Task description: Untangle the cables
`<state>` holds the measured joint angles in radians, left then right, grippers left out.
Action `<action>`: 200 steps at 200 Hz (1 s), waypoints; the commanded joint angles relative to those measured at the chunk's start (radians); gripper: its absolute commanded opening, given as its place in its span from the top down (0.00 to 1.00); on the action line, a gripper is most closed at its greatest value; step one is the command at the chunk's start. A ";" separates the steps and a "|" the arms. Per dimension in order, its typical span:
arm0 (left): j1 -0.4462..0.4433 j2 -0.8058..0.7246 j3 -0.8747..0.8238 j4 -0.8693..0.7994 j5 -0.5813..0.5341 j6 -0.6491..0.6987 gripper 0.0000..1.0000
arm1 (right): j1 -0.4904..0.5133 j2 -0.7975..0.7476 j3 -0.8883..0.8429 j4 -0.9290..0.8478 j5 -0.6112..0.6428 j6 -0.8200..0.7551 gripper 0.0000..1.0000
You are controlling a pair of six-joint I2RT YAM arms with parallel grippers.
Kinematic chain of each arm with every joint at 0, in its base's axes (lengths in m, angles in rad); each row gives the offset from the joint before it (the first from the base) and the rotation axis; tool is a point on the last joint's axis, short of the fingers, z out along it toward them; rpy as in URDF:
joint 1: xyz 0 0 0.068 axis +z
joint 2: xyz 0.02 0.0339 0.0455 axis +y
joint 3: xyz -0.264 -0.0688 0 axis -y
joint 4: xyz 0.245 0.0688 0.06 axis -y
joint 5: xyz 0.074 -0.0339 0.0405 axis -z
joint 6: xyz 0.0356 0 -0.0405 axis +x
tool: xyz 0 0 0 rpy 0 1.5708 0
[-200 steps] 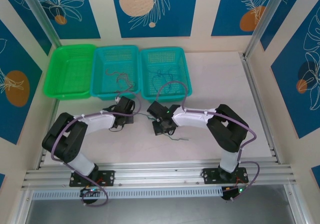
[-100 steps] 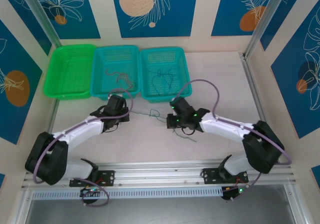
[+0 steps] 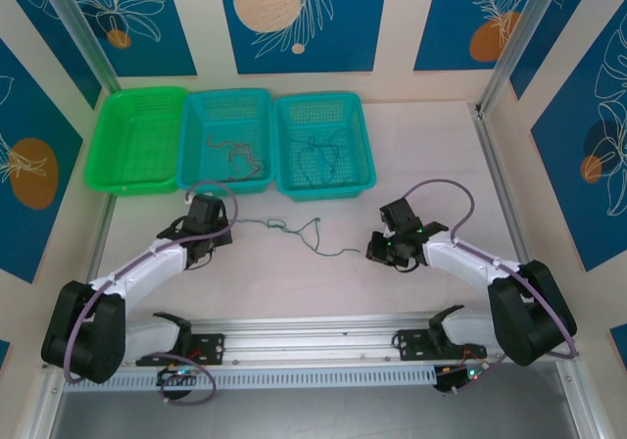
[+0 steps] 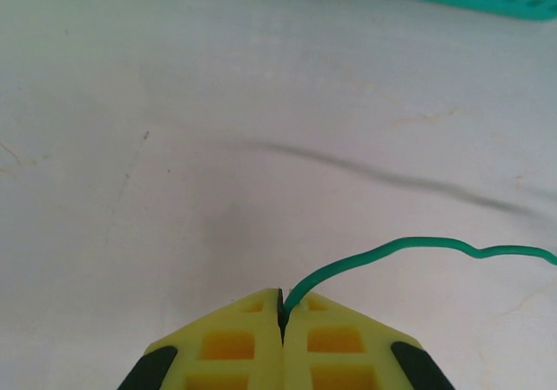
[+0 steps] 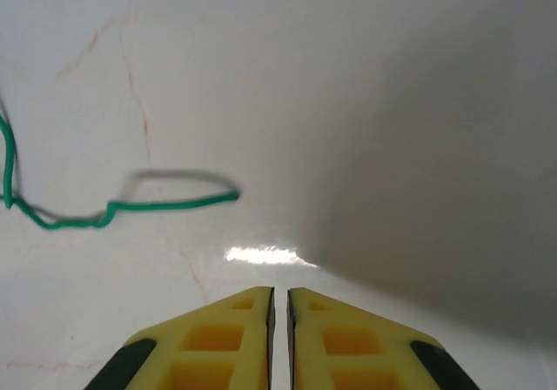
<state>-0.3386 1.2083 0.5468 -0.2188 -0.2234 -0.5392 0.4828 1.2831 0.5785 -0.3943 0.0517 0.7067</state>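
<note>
The green cable (image 3: 338, 253) lies on the white table (image 3: 431, 165), in front of the baskets. Its long axis runs side to side between the two arms, with a small knot (image 3: 279, 225) and a raised kink along the way. Its left end is pinched in the left gripper (image 4: 281, 299), whose yellow fingers (image 4: 235, 346) are pressed together on it, and the wire curves out of the seam and off to the right. The other end lies loose on the table, ahead of the right gripper (image 5: 280, 292) and off to its left, clearly apart from it. That gripper's fingers stand parted by only a narrow slit, with nothing between them. The right arm is plainly the nearer one to the loose end, while the knot sits closer to the left gripper. Other cables rest in the two teal baskets (image 3: 364, 174) behind, and the green basket (image 3: 108, 116) stands at the far left. Any pull on the knot probably turns on the right fingers reaching forward and leftward to that free end.
</note>
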 commanded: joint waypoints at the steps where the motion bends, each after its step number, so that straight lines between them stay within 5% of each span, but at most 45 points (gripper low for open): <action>1: -0.006 0.021 -0.010 0.047 0.059 0.006 1.00 | 0.039 0.010 0.053 -0.014 -0.058 -0.006 0.81; 53: -0.010 -0.002 -0.037 0.084 0.130 0.058 1.00 | 0.157 0.025 0.208 -0.013 0.144 0.025 0.59; 134: -0.011 -0.038 -0.049 0.085 0.140 0.057 1.00 | 0.280 0.447 0.451 0.046 0.279 -0.009 0.56; 150: -0.011 -0.042 -0.054 0.087 0.141 0.056 1.00 | 0.289 0.497 0.460 0.066 0.286 -0.009 0.61; 184: -0.011 -0.065 -0.058 0.074 0.119 0.064 1.00 | 0.290 0.508 0.435 0.075 0.367 0.003 0.94; 200: -0.011 -0.083 -0.062 0.057 0.084 0.063 1.00 | 0.287 0.465 0.386 0.099 0.412 0.008 1.00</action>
<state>-0.3435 1.1625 0.4980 -0.1463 -0.1051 -0.4934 0.7677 1.7824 1.0161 -0.3176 0.3607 0.7101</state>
